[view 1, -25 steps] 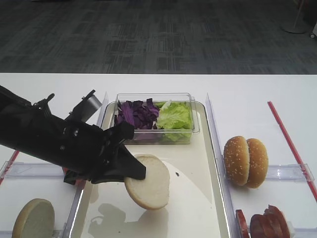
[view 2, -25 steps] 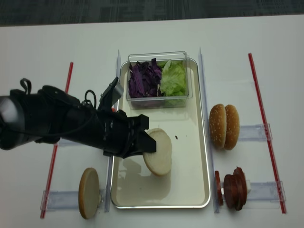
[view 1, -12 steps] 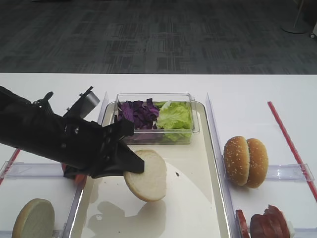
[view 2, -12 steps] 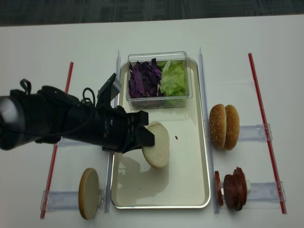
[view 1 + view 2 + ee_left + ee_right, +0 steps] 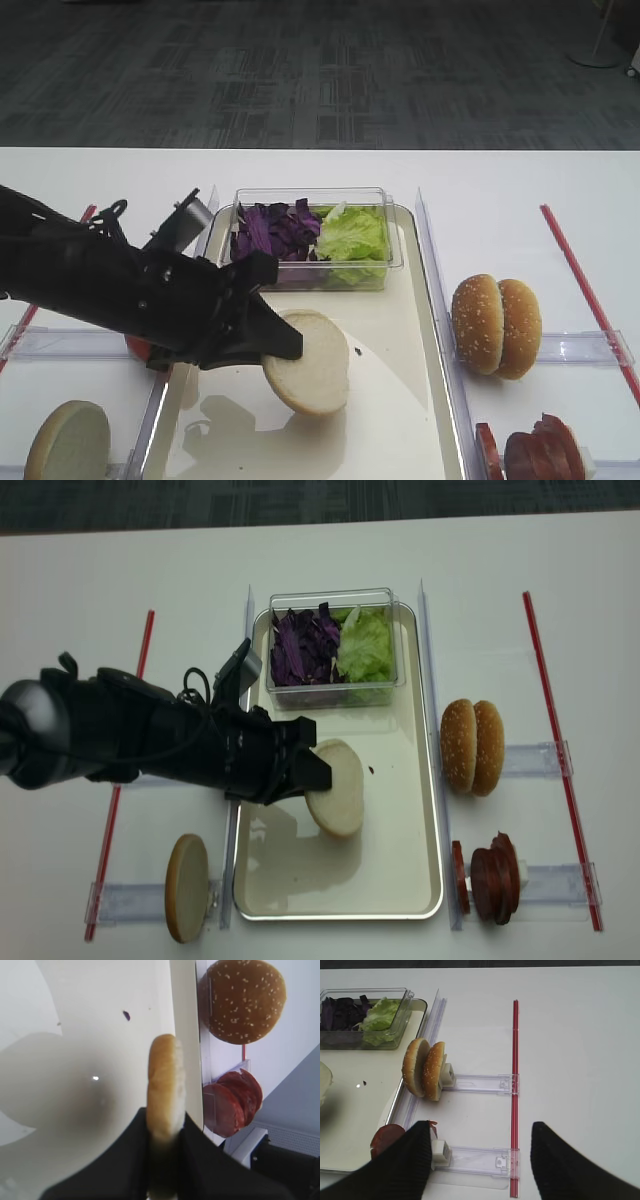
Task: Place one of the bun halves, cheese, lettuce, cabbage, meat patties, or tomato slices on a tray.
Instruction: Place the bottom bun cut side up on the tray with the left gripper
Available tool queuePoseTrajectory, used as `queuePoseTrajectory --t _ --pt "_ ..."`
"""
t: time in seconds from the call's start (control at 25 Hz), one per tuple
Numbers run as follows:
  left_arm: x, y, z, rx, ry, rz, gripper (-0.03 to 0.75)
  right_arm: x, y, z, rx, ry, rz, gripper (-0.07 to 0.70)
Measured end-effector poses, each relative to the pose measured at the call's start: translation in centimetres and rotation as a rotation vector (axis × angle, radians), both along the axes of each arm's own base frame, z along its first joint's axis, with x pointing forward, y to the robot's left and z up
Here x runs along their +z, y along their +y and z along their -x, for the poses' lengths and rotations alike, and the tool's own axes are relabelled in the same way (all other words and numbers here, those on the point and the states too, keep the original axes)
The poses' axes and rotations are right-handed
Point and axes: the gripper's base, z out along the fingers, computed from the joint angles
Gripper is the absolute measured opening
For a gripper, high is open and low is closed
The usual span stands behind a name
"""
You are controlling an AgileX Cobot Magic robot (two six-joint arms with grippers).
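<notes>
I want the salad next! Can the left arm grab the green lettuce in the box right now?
Probably not yet. The left gripper is shut on a bun half above the tray, so it has no free jaws. The lettuce sits uncovered in the open clear box nearby, so nothing else blocks it.

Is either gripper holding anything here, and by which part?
The left gripper pinches a bun half by its edge, above the tray. The right gripper is open, empty.

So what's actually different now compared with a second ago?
Very little. The left hand has kept its grip on the bun half and carried it slightly further right over the tray, still off the surface. The tub of cabbage and lettuce, the sesame buns and everything else stayed put.
</notes>
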Motion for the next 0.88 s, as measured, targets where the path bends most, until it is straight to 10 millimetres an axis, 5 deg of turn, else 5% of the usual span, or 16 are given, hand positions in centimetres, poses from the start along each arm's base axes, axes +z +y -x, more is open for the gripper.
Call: queuePoseTrajectory --t 0.88 --pt "-2.9 -0.3 -0.5 -0.012 0.037 -0.021 0.087 0.0 0.0 0.0 0.000 0.000 0.000 0.463"
